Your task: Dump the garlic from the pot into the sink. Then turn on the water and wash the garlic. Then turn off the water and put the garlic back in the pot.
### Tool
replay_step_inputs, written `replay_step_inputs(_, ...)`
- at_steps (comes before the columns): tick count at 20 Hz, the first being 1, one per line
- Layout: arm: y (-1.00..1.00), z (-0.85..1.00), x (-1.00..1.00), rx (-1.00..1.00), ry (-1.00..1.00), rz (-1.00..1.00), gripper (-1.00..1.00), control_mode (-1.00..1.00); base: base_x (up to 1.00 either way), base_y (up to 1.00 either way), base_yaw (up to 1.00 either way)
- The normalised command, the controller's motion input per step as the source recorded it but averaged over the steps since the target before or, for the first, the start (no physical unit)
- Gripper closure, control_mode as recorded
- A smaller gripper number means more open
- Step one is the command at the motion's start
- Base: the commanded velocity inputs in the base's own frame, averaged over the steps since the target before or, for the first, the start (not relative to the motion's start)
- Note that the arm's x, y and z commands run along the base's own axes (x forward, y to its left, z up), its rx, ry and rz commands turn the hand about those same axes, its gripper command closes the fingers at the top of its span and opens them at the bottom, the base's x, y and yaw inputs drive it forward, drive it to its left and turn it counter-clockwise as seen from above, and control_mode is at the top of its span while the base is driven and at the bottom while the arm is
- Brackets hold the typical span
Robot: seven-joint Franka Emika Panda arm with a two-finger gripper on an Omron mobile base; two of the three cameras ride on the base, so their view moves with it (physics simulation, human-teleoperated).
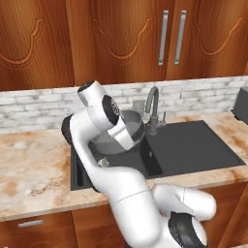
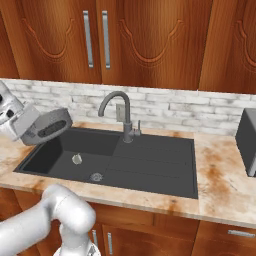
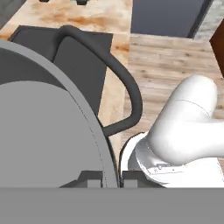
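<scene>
Gripper clamps rim of tipped pot above sink's left edge; garlic lies in basin.

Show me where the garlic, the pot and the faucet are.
garlic (image 2: 77,159), right base view, top of the bulb in the basin.
pot (image 2: 51,125), right base view, tilted outer wall.
faucet (image 2: 123,101), right base view, gooseneck arch.

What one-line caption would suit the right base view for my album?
Gripper tips the pot over the sink; the garlic lies in the basin near the drain.
</scene>
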Motion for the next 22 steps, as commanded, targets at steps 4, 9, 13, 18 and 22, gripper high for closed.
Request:
replay_step_inputs(4, -0.63, 0.01, -0.35, 0.57, 0.06, 0.37, 1.0, -1.0, 0.0, 0.0, 0.0)
replay_step_inputs(9, -0.99, 0.05, -0.38, 0.47, 0.01, 0.21, 1.0, -1.0, 0.0, 0.0, 0.0)
replay_step_inputs(13, -1.0, 0.01, -0.38, 0.32, 0.0, 0.06, 1.0, -1.0, 0.0, 0.0, 0.0)
replay_step_inputs(18, -0.2, -0.11, -0.05, 0.16, 0.0, 0.21, 1.0, -1.0, 0.0, 0.0, 0.0)
replay_step_inputs(22, 0.39, -0.16, 0.02, 0.0, 0.01, 0.34, 1.0, -1.0, 0.0, 0.0, 0.0)
